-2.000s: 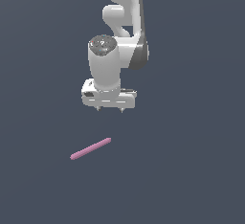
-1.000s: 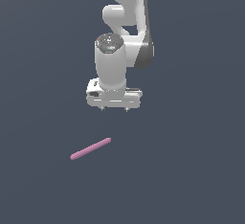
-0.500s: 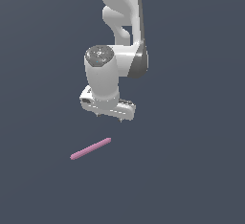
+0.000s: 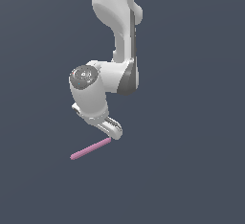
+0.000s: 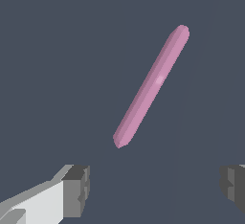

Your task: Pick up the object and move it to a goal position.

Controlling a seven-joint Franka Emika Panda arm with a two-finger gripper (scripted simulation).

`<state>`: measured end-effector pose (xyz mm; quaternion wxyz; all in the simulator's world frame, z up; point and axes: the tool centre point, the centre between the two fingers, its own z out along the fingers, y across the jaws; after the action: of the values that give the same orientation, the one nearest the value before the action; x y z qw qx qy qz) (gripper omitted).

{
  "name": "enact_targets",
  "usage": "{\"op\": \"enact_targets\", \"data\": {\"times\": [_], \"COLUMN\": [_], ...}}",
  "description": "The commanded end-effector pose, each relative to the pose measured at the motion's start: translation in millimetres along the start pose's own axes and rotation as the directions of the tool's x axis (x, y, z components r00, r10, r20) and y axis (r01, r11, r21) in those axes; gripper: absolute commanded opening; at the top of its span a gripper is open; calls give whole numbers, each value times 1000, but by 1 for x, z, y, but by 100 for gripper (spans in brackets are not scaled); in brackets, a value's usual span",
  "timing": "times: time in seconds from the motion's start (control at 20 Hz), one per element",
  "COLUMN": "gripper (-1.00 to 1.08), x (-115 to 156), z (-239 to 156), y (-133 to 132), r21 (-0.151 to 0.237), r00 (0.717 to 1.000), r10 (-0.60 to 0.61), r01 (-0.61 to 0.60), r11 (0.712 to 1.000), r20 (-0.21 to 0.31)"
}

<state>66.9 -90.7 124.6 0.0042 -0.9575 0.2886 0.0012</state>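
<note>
Plain grey floor, pink rod (image 4: 91, 148) just beyond the wide-spread, empty hand (image 5: 155, 192).

plain dark grey-blue ground (image 4: 191, 170)

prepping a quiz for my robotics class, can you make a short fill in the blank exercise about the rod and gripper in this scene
1. The rod is coloured ____.
2. The gripper has its jaws ____, with nothing between them.
3. In the wrist view the rod lies wholly ____ the gap between the fingertips.
4. In the exterior view the gripper is near the rod's ____ end.

Missing words: pink; open; outside; right
</note>
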Motion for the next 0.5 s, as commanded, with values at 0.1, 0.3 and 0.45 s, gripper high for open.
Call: {"op": "enact_targets", "data": {"times": [0.1, 0.3, 0.45], "gripper": [100, 100, 100], "x": [22, 39, 49], "z": [17, 32, 41], "y": [6, 11, 14], "r21": [-1, -2, -3], "r00": [989, 963, 940], "r10": [149, 269, 341], "r01": [-149, -269, -341], "r11": [989, 963, 940], "r20": [0, -2, -3]}}
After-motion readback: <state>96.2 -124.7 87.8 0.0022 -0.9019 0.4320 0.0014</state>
